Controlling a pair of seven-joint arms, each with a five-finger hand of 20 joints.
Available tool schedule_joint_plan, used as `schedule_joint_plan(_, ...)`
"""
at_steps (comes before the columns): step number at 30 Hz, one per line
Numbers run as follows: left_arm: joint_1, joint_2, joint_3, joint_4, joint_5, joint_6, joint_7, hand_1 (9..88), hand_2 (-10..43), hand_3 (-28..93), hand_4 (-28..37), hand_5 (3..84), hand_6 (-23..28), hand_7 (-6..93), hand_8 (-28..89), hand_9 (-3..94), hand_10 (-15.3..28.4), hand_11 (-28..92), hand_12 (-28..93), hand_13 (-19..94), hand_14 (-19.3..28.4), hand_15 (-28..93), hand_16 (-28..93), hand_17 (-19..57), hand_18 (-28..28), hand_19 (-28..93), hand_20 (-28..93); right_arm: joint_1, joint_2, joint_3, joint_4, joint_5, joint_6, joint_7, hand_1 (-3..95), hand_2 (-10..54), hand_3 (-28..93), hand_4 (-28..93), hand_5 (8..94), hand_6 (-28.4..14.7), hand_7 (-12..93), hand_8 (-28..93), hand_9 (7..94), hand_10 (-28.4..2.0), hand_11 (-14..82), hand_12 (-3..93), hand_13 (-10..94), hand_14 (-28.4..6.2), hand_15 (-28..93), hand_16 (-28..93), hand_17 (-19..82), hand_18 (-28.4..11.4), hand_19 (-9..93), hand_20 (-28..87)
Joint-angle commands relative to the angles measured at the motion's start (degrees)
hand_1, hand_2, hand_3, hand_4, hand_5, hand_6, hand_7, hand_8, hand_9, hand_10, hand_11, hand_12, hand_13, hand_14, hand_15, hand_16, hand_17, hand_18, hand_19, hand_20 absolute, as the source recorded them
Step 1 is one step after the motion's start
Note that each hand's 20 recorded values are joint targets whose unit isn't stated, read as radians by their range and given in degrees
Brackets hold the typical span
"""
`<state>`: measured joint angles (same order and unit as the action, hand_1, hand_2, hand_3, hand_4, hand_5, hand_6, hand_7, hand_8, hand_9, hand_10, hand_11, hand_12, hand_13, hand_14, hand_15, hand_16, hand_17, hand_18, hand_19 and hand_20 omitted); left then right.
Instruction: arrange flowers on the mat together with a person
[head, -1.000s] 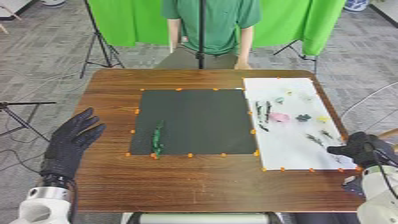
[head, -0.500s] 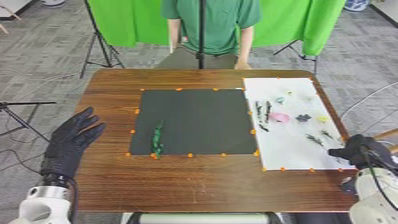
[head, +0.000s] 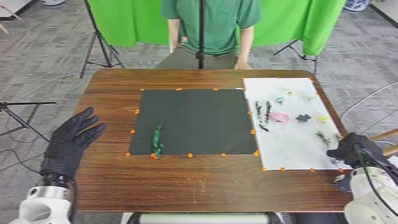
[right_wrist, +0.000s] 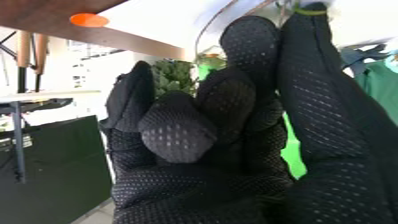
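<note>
Head view: the left hand is positioned at the table's left edge, palm region above the wrist, fingers released, straight and slightly spread, pointing toward the far side. A strip of brown wood separates it from the black mat. The right hand overlaps the right edge of the table and extends over the near right part of the white mat, inclined toward the mat's middle. The right hand is closed; whether it is grasping a stem cannot be told.

Right wrist view: thin stems pass close by the right hand, with an orange marker near the table edge.

A long green sprig lies on the left part of the black mat, its lower end near the mat's near edge. On the white mat, a pink flower, a dark flower and a yellow flower form a row. A fine sprig lies near the right hand. Brown wood runs between both mats and the table's near edge.
</note>
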<state>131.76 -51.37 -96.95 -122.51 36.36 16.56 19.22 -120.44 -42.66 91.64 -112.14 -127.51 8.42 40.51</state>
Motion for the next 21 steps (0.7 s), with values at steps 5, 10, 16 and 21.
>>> schedule_joint_plan(5,0.8,-0.55,0.22,0.08,0.15,0.12,-0.28,29.0,3.7,70,-25.5,39.8,3.7,16.9,-8,33.5,13.8,27,13,32,17.3,33,-2,-2.4,22.4,51,5,-1.1,1.2,-0.1,-0.8,-0.1,10.0,-2.5,44.7,-9.5,77,-28,77.2,1.2,54,16,80.2,-9.8,62.6,44.8,78,-8.9,81,32,39,-19.8,88,39)
schedule_joint_plan(10,1.0,-0.52,0.15,0.01,0.11,0.25,-0.21,29.0,3.7,70,-25.5,39.7,3.6,17.1,-8,33.6,13.8,27,13,32,17.4,33,-2,-2.4,22.4,51,5,-0.5,1.8,-0.8,-0.9,-2.4,13.5,-1.7,43.8,-9.5,82,-27,77.8,-0.6,56,16,81.0,-10.0,65.2,44.9,78,-9.6,84,33,39,-20.6,89,41)
schedule_joint_plan(16,1.0,-0.56,0.07,0.01,0.15,0.2,-0.32,29.0,3.7,70,-25.5,39.8,3.6,17.2,-9,33.6,13.8,27,13,32,17.5,33,-2,-2.4,22.4,51,5,-0.2,1.4,0.2,-1.9,-4.4,7.4,2.1,42.9,-9.5,82,-25,77.3,-0.5,58,16,81.1,-10.2,65.9,44.9,78,-9.8,84,33,39,-20.8,89,42)
schedule_joint_plan(21,1.1,-0.53,0.17,-0.02,0.17,0.27,-0.17,29.0,3.7,70,-25.5,39.8,3.7,17.0,-9,33.6,13.9,27,14,32,17.5,33,-2,-2.4,22.5,51,5,0.9,1.2,-1.0,-1.8,-8.5,3.0,8.7,26.5,-9.5,78,-28,78.4,1.1,54,-13,78.9,-10.6,63.0,46.5,76,-10.0,82,34,38,-21.0,88,40)
